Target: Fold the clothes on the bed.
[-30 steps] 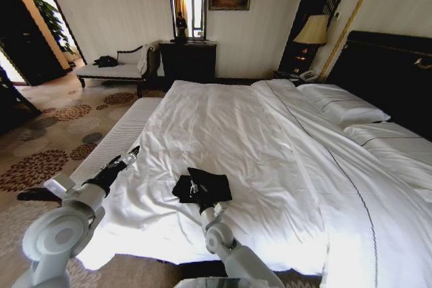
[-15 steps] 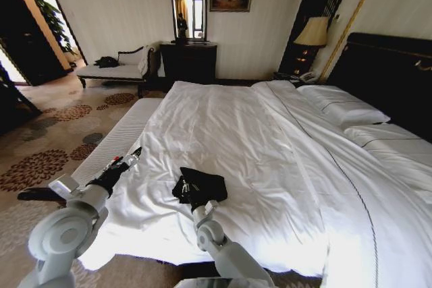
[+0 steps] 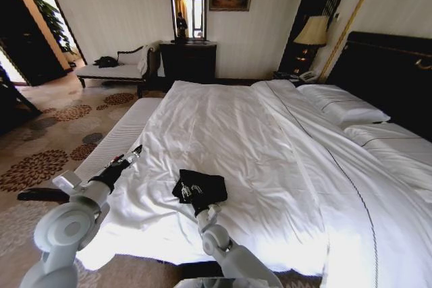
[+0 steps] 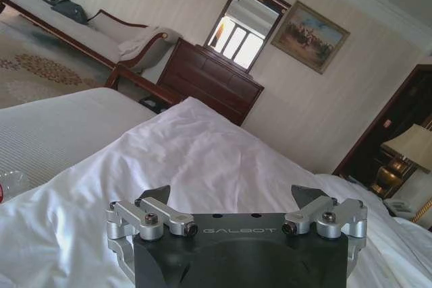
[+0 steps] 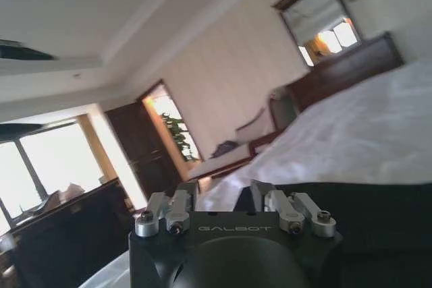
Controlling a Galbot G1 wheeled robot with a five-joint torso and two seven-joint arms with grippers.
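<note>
1. Letting go of what looks like the near edge of the black T-shirt point(image 3: 206, 183) with the right gripper point(image 3: 191, 193), fingers point(image 5: 183, 193) moving apart.
2. Guessing this is a fold-over step, so probably calling for a firm pinch, a low lift and a slow carry across, laying the soft fabric flat instead of bunching it.
3. Spotting the T-shirt right at those fingers, rumpled on the near part of the bed point(image 3: 223, 119), well short of the pillows.
4. Hovering the left gripper point(image 3: 128, 158) over the bed's side edge, fingers point(image 4: 156, 195) spread wide, well apart from the T-shirt.
</note>
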